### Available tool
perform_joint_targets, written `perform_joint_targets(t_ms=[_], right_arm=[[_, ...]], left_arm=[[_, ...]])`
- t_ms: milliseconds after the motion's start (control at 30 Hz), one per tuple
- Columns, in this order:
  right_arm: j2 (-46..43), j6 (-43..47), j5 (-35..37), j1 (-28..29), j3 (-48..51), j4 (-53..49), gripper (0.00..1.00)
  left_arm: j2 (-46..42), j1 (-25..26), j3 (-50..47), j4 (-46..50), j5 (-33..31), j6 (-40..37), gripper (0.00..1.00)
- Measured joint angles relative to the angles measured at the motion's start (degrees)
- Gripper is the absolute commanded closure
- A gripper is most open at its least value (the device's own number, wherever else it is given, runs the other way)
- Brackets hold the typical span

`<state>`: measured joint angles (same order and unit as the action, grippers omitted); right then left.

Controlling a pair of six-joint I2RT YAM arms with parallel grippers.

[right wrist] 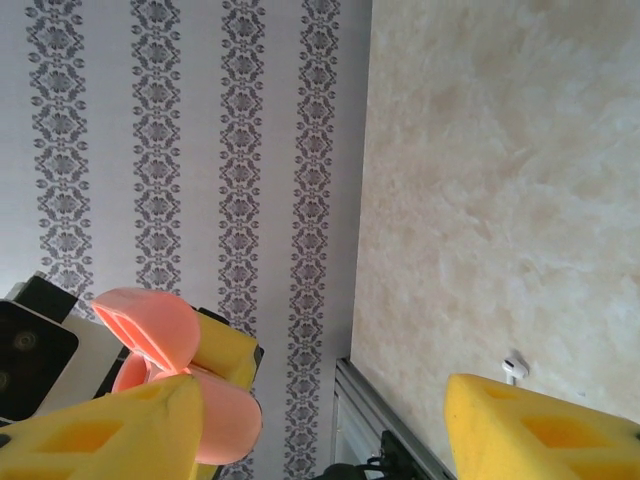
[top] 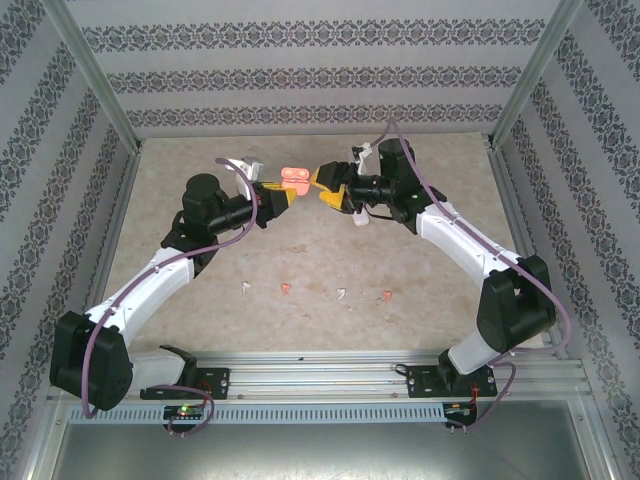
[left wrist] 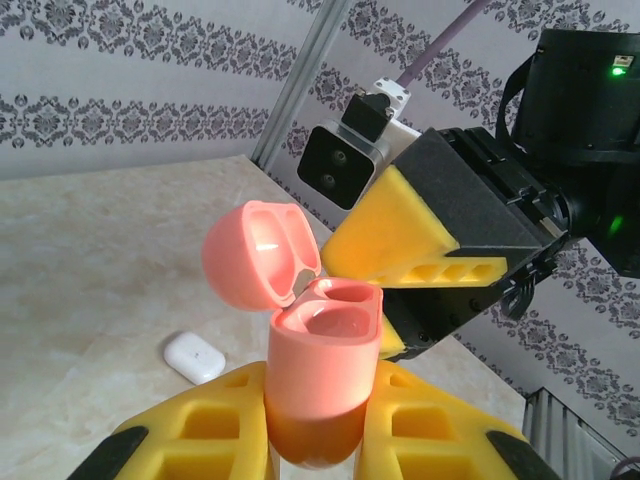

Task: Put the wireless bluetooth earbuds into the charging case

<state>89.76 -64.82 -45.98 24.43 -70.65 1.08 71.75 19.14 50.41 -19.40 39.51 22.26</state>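
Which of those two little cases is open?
The pink case, lid flipped up, held in the left gripper. The white case lies shut on the table.

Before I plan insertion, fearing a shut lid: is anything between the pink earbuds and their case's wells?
Nothing visible: the pink case, clamped by the left gripper, has its lid open, wells empty; right gripper sits beside.
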Motion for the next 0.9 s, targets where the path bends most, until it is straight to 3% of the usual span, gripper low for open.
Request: perform_joint_targets(t_ms=[500,900], right_arm=[[-2.4,-3.2,7.7,2.4,1.7,2.9,0.35],[-3.0,-8.9,8.8,3.5,3.0,10.4,0.33]], left_arm=[[-0.4,0.4,-2.0,-0.5,-6.4,-0.2,1.0],[0.5,0.4,-2.1,-2.5,-6.5,0.7,1.0]])
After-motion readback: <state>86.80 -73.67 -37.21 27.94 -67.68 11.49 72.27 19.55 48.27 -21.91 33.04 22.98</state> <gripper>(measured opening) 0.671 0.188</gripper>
